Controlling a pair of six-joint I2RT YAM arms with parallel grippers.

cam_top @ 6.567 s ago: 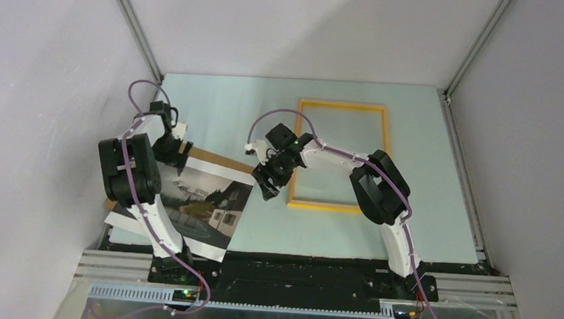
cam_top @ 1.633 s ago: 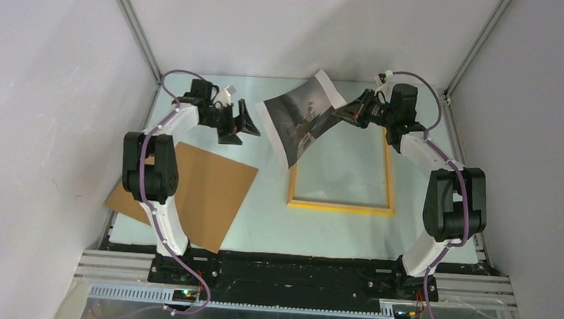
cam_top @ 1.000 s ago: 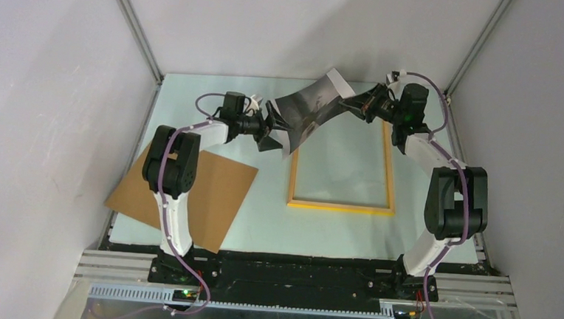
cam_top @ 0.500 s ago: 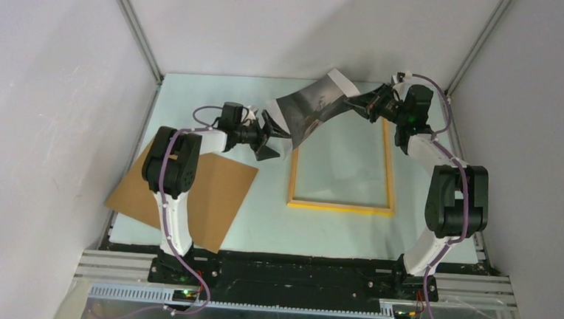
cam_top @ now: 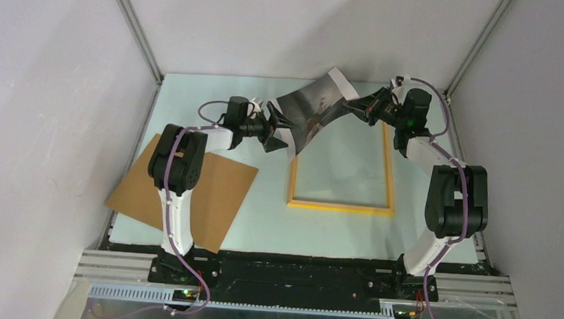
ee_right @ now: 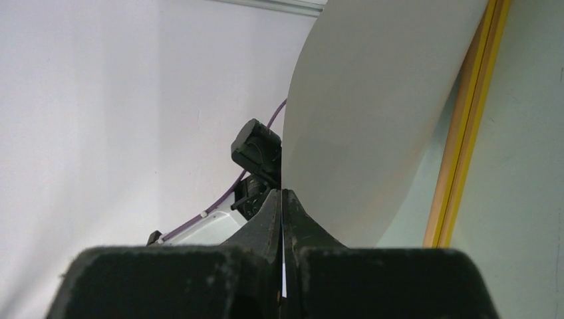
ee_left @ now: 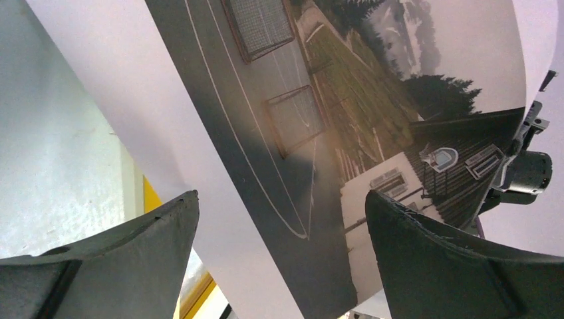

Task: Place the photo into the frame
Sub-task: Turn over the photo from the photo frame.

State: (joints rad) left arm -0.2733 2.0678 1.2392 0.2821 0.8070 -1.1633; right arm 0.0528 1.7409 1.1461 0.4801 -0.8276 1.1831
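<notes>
The photo [cam_top: 308, 113] hangs in the air, bowed into a curve, over the 12 o'clock end of the frame [cam_top: 341, 206], picture side turned towards 9 o'clock. A few seconds ago it lay on the brown board [cam_top: 203, 192] at the frame's 8 o'clock. Now that board is bare and the frame lies flat on the table [cam_top: 216, 96] with nothing in it.

My right gripper [cam_top: 356, 108] stays clamped on the photo's 3 o'clock edge, jaws pressed tight with the sheet between them.

What has just changed is on the other side. My left gripper [cam_top: 277, 130] has swung in from 9 o'clock, and its fingers [ee_left: 100, 266] now stand wide apart in front of the photo's picture side, not yet pinching it.

I judge this to be the start of a two-handed hold. Once my left fingers close, I can pull the sheet flat and lower it squarely inside the yellow edges. Until then the loose end can still sag or twist.
</notes>
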